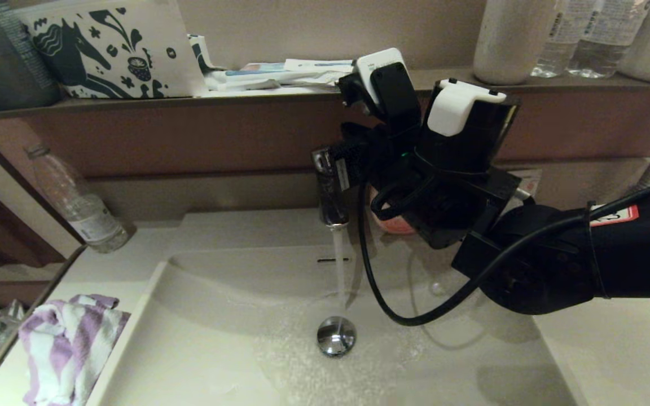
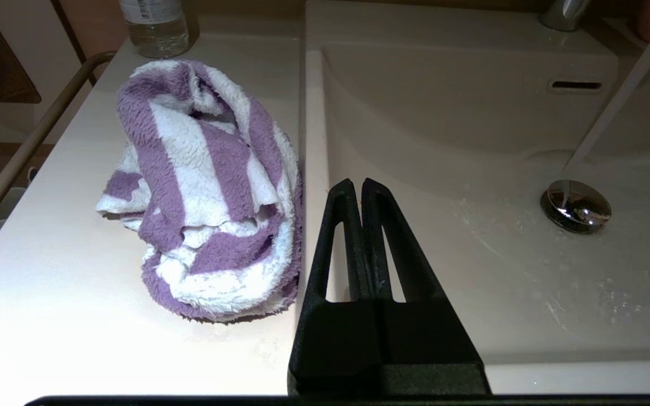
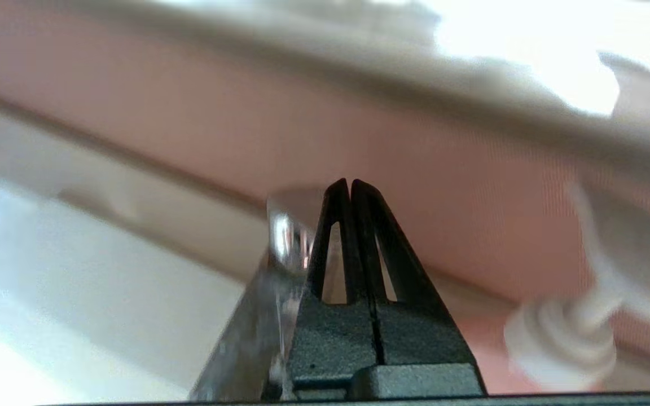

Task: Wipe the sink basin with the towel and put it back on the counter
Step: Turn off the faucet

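Note:
The purple-and-white striped towel (image 1: 68, 344) (image 2: 206, 192) lies crumpled on the cream counter (image 2: 48, 316), just left of the sink basin (image 1: 218, 316) (image 2: 471, 141). My left gripper (image 2: 357, 183) is shut and empty. It hangs over the basin's left rim beside the towel without touching it, and is out of the head view. Water runs from the chrome faucet (image 1: 330, 186) onto the drain plug (image 1: 336, 336) (image 2: 576, 207), and the basin floor is wet. My right gripper (image 3: 350, 183) is shut and empty, raised alongside the faucet's top (image 3: 280, 242).
A clear plastic bottle (image 1: 79, 203) stands on the counter's back left corner. The brown shelf (image 1: 189, 129) carries a patterned pouch (image 1: 110, 51), white packets (image 1: 280, 73) and bottles (image 1: 584, 34). A pink soap bottle (image 1: 395, 223) sits behind my right arm. A rail (image 2: 20, 152) edges the counter's left side.

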